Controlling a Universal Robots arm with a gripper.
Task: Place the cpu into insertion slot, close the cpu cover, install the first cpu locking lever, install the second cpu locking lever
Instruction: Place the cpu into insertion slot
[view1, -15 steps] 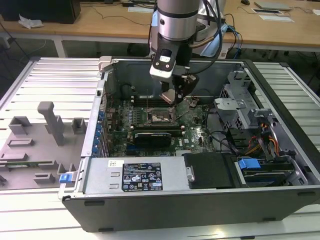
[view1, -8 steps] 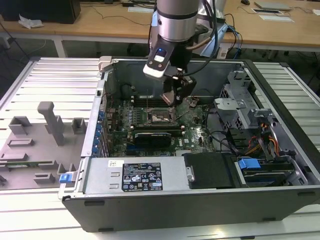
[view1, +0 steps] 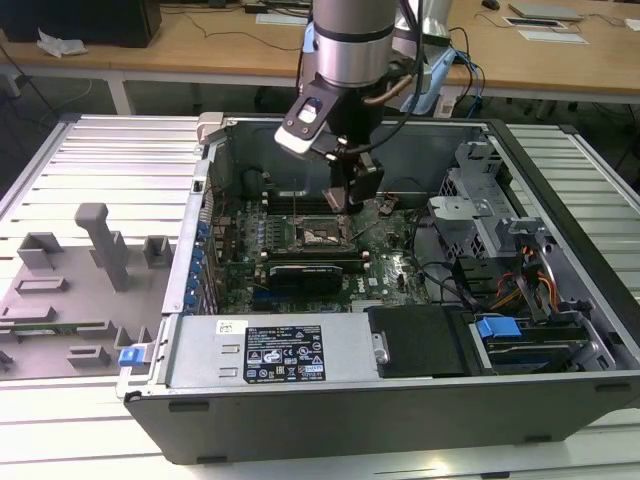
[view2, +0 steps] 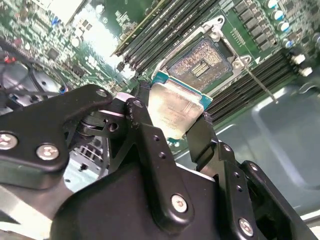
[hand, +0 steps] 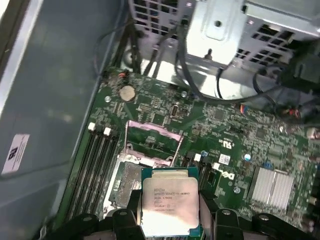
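My gripper (view1: 352, 190) hangs inside the open computer case, just above the green board. It is shut on the cpu (hand: 170, 202), a flat square silver-topped chip gripped by its two opposite edges between the black fingers (view2: 142, 117). In the second wrist view the cpu (view2: 177, 107) hovers close to the insertion slot (view2: 202, 60), whose dark contact field lies bare inside a silver rim. The insertion slot (view1: 322, 232) sits at mid-board, slightly toward the exterior view's left of the gripper. The cpu cover (hand: 152, 142) stands swung up beyond the insertion slot (hand: 130, 182). A thin metal lever (view2: 257, 82) sticks out beside the socket.
Long memory slots (hand: 97, 165) flank the socket on both sides. A black card (view1: 305, 272) lies in front of it. A metal drive cage (view1: 480, 215) with cables fills the case's right side, and the power supply (view1: 285, 352) sits at the front. A grey fixture tray (view1: 70, 290) rests outside.
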